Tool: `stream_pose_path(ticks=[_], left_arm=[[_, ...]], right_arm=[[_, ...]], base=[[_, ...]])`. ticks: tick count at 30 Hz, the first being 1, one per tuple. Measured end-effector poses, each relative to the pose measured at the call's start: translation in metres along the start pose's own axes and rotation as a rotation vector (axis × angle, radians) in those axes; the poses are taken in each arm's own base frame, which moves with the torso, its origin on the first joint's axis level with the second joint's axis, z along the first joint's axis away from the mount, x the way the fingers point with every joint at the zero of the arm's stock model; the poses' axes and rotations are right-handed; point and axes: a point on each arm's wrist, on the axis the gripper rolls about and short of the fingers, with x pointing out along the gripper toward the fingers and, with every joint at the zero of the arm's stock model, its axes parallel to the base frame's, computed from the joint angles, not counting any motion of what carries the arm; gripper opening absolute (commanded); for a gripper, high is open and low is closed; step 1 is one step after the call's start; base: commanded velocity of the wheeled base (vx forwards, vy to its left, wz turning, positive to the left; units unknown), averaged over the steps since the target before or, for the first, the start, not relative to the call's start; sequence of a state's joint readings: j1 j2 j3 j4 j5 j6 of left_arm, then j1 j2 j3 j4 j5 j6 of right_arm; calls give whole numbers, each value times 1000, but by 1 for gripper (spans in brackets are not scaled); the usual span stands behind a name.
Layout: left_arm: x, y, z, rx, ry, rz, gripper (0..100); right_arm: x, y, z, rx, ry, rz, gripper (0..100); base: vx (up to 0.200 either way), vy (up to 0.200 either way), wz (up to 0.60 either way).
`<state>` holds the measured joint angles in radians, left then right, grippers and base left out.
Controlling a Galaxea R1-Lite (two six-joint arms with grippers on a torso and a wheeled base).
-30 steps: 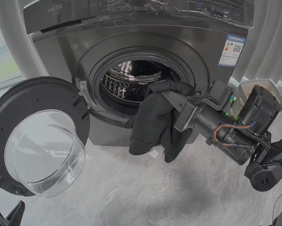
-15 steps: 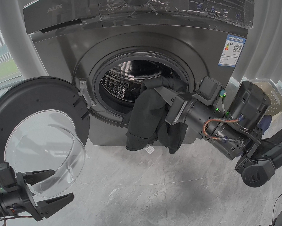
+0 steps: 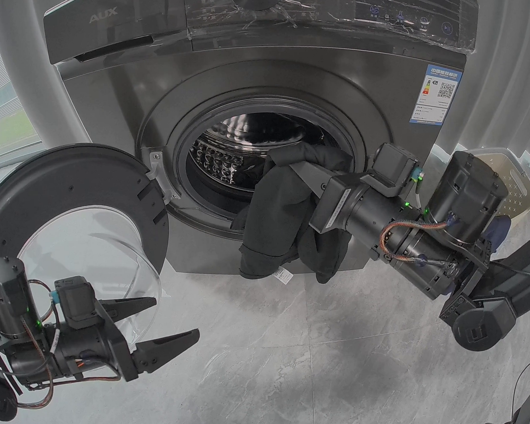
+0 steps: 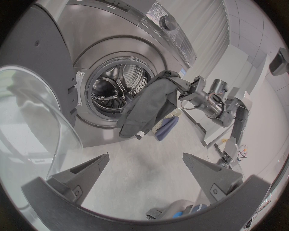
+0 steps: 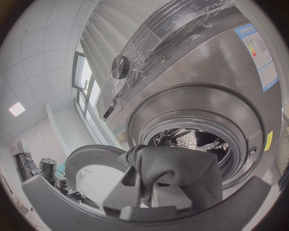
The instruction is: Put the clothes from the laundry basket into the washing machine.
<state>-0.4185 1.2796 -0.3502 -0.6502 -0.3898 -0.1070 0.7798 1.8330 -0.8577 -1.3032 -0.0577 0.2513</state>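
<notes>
My right gripper [image 3: 298, 170] is clamped on the dark garment [image 3: 277, 215] at the drum opening [image 3: 238, 146] rim, the cloth's length hanging down outside and the opening straight ahead; my left gripper [image 3: 176, 318] gapes empty, well away from that opening.

We see grey marble-look floor tiles [image 3: 285, 367] across the lower half of the head view. At upper left a window [image 3: 1, 117] shows green (daylight outside). Pale pleated curtains [image 3: 509, 91] hang at upper right. The right wrist view shows a tiled ceiling [image 5: 39, 45] with one lit panel [image 5: 16, 109].
</notes>
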Motion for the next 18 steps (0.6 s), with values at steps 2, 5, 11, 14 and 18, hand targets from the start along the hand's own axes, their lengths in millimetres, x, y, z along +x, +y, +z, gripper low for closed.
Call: stream_pose_path(ticks=[2, 5, 11, 14, 18], left_arm=[[8, 0, 3, 2, -11, 22, 100], [23, 0, 7, 7, -34, 52, 100], [53, 1, 7, 12, -35, 39, 100], [69, 3, 5, 13, -24, 28, 100], [89, 7, 5, 22, -54, 15, 100]], right_arm=[[0, 1, 0, 1, -1, 3, 0], [1, 2, 1, 2, -3, 5, 0], [1, 2, 1, 4, -5, 8, 0], [0, 2, 1, 4, -4, 8, 0], [0, 3, 1, 5, -3, 10, 0]], base=[[0, 0, 0], [0, 0, 0], [0, 0, 0], [0, 0, 0], [0, 0, 0]])
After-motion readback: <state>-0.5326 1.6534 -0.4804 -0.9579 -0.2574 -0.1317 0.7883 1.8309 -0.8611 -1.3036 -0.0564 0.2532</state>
